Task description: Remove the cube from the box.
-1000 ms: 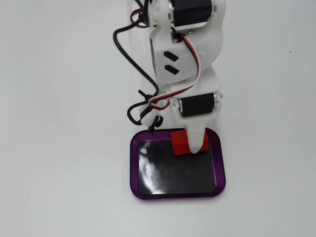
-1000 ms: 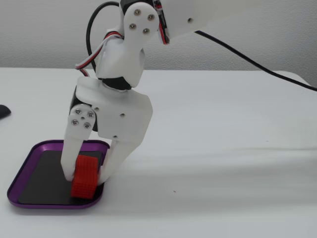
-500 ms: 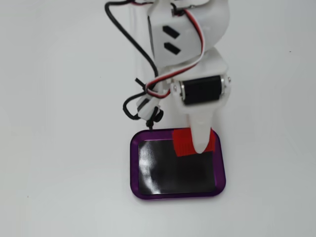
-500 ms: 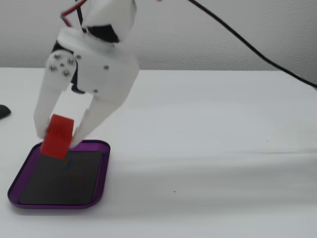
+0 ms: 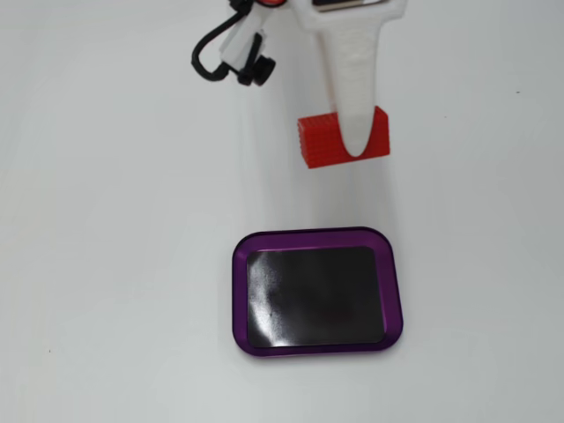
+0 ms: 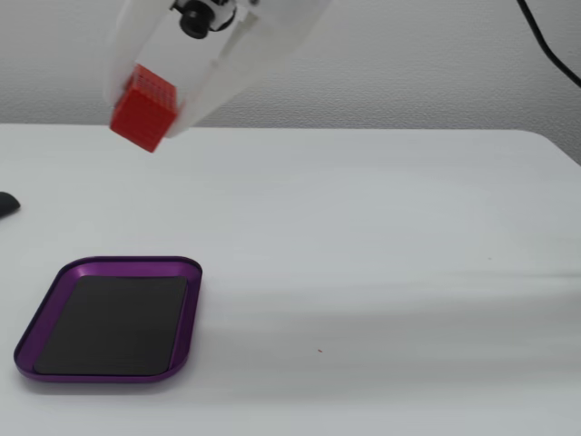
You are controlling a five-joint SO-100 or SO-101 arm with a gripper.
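The red ridged cube (image 5: 324,141) is held in my white gripper (image 5: 357,145), up in the air and away from the box. In a fixed view it hangs high above the table at the upper left (image 6: 142,109), pinched between two white fingers (image 6: 204,86). The box (image 5: 242,300), a purple-rimmed tray with a black bottom, lies empty on the white table below; in a fixed view it sits at the lower left (image 6: 186,313). The cube is beyond the tray's far edge, not over it.
A black cable (image 5: 211,53) and a black knob (image 5: 256,70) hang off the arm at the top. A dark object (image 6: 7,203) lies at the left edge of the table. A black cable (image 6: 545,41) runs down the right wall.
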